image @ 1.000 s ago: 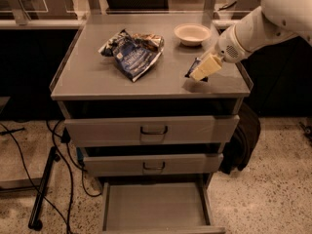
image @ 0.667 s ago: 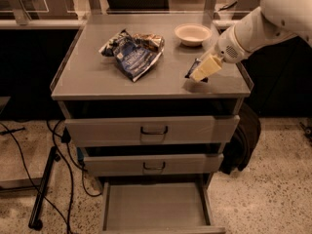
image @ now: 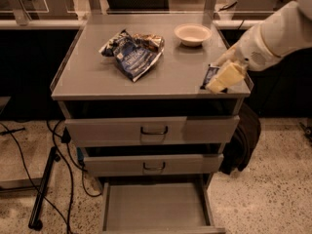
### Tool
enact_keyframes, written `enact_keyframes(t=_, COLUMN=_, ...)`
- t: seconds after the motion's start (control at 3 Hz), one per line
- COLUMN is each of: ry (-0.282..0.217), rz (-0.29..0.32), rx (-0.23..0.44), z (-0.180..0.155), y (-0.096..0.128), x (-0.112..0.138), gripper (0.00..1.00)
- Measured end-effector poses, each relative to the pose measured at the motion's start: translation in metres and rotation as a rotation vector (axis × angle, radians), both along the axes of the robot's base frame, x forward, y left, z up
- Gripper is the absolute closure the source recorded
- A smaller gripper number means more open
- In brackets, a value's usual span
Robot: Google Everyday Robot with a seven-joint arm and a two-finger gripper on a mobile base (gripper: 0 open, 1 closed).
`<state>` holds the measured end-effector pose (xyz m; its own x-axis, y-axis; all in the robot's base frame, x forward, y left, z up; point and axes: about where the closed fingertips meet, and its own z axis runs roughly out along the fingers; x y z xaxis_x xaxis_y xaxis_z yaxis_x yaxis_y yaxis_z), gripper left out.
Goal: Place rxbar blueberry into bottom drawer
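Note:
The rxbar blueberry (image: 210,75), a small dark blue wrapper, is at the right front corner of the grey cabinet top (image: 97,77). My gripper (image: 222,78), with pale yellow fingers, is shut on it and holds it low over the top, by the right edge. The white arm comes in from the upper right. The bottom drawer (image: 156,206) is pulled out at the foot of the cabinet, its plain grey floor bare. It lies well below and to the left of my gripper.
A wrinkly blue-and-silver chip bag (image: 134,52) lies at the middle left of the top. A white bowl (image: 193,33) stands at the back right. The two upper drawers (image: 153,129) are closed. Cables and a black stand (image: 44,189) are on the floor at the left.
My gripper has moved to the right and slightly toward the front edge, and the blue bar has moved with it.

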<state>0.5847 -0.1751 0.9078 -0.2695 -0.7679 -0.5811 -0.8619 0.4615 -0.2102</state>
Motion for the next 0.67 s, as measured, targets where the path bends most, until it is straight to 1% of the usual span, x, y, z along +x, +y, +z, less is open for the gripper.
enact_keyframes(t=0.33, ry=0.006, rz=0.016, rx=-0.002, z=0.015, y=-0.005, x=-0.062, gripper=1.00)
enact_keyframes(t=0.67, ry=0.055, rz=0.049, rx=0.022, z=-0.027, y=-0.005, x=-0.106, gripper=1.00)
